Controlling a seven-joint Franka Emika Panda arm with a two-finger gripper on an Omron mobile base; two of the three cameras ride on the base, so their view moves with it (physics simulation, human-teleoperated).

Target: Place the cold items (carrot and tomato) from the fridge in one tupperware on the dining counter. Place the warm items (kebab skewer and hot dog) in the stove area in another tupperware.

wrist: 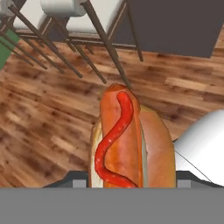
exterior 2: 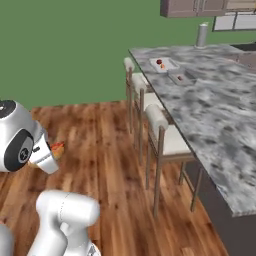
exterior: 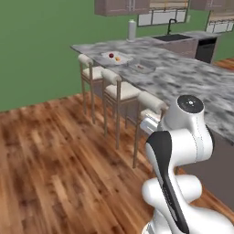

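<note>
Above the wood floor, hot dog (wrist: 127,140) hiding claw fingertips, lower end cut off

A green wall (exterior: 41,50) rises behind a warm wood-plank floor (exterior: 55,183). A long grey marble surface (exterior 2: 220,125) runs into the room, three cushioned stools (exterior: 119,91) tucked along its edge. Beyond sit a sink (exterior: 173,37), windows (exterior: 162,17) and wall cabinets (exterior: 121,6).

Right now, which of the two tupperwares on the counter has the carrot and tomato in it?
The far tupperware, nearer the counter's end: it holds a red and an orange item. The near tupperware shows a single dark piece.
</note>
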